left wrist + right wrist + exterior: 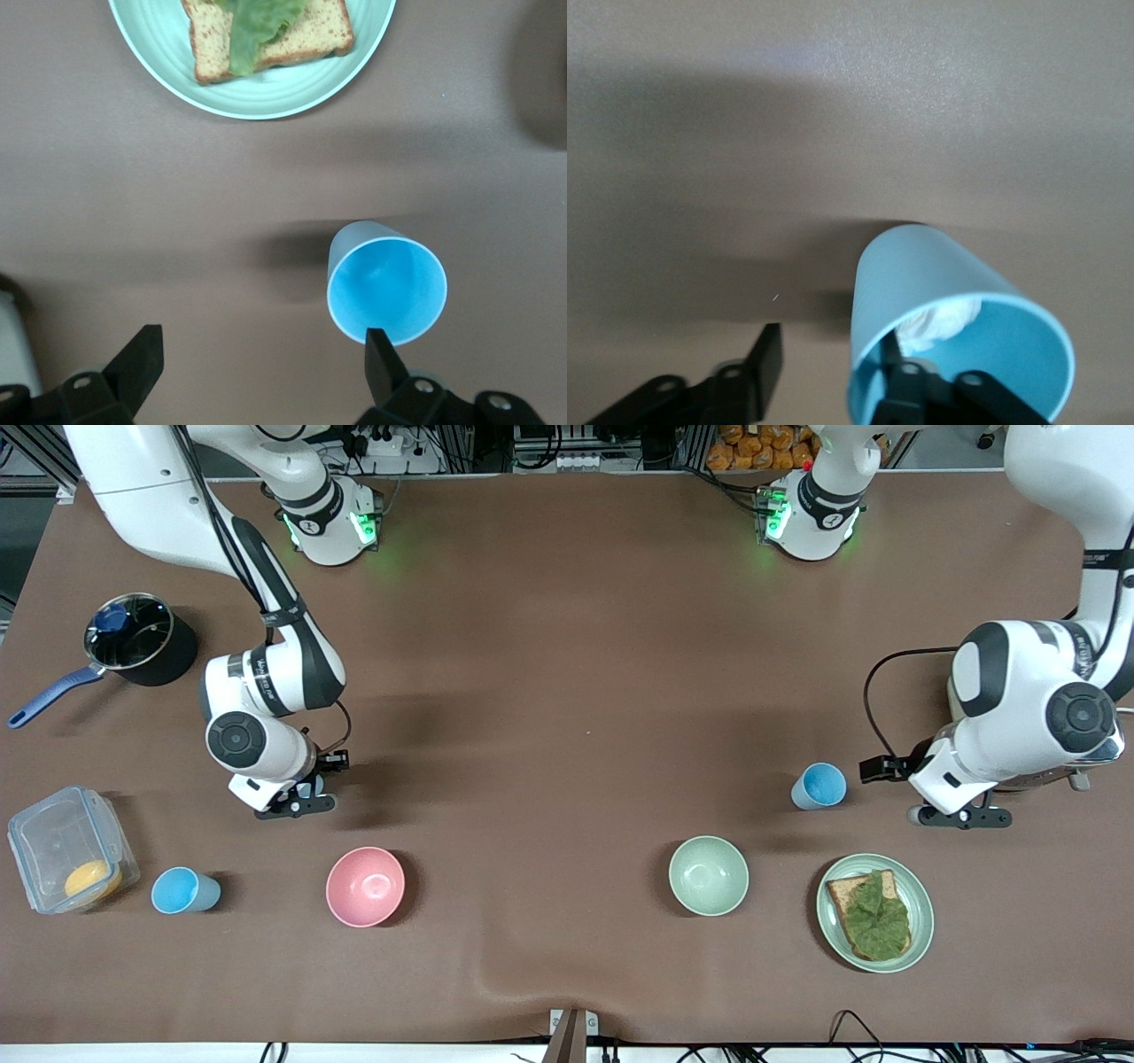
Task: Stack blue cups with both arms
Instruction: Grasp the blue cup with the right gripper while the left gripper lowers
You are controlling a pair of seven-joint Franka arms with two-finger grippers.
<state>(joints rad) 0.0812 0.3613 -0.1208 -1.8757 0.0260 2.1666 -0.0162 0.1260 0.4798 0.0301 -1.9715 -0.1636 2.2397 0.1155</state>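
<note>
A blue cup [819, 786] stands upright on the table near the left arm's end, also in the left wrist view [387, 282]. My left gripper [959, 816] [263, 354] is open and empty above the table beside this cup, which is outside the gap by one fingertip [381, 352]. A second blue cup [184, 891] stands near the right arm's end. A third blue cup [948, 310], whitish inside, is at my right gripper [297, 802] [831, 359]. That gripper is open, with one finger [893, 359] inside the cup's mouth and the other outside, apart from the wall.
A pink bowl [365, 886] and a pale green bowl [708, 875] sit near the front camera. A green plate [917, 921] with toast and lettuce lies by the left gripper. A clear container [66, 859] and a lidded pot [133, 638] are at the right arm's end.
</note>
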